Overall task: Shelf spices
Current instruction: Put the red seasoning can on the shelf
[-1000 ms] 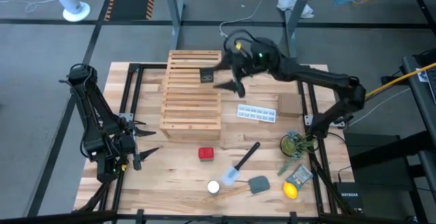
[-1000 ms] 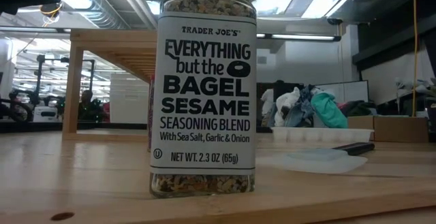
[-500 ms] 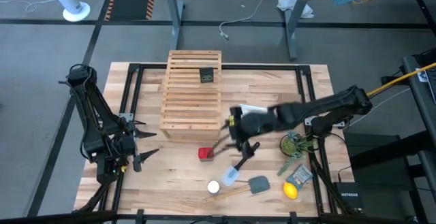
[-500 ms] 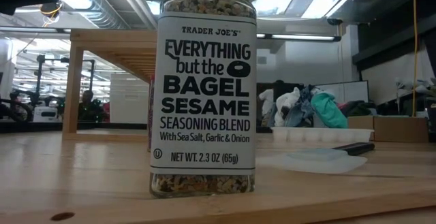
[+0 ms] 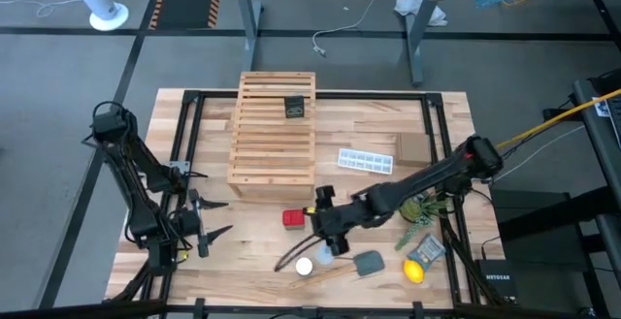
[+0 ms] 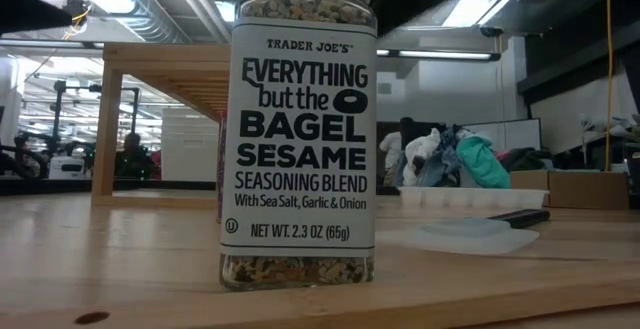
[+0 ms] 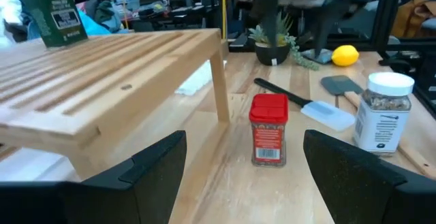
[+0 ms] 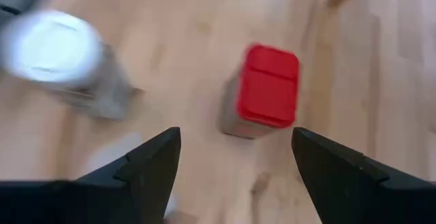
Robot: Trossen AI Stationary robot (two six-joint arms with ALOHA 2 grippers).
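Observation:
The wooden slatted shelf (image 5: 272,130) stands at the table's far middle. The black container (image 5: 295,107) stands on its top near the far right corner. The red container (image 5: 293,219) stands on the table in front of the shelf. The clear jar with a white lid (image 5: 305,267) stands nearer the front edge and fills the low view (image 6: 298,129). My right gripper (image 5: 303,237) is open above the table between the red container (image 8: 267,91) and the jar (image 8: 51,40), touching neither. My left gripper (image 5: 209,226) is open at the near left, facing the red container (image 7: 268,129).
A white ice-cube tray (image 5: 367,161) and a cardboard box (image 5: 412,147) lie right of the shelf. Two spatulas (image 5: 369,263), a lemon (image 5: 414,271) and a potted plant (image 5: 419,206) sit at the near right. Black frame rails run along the table's edges.
My right gripper has swung from beside the black container at the shelf's far right toward the table's near edge and now hangs over the red container and the jar. The black container has stayed on the shelf. My left gripper has shifted slightly toward the near edge.

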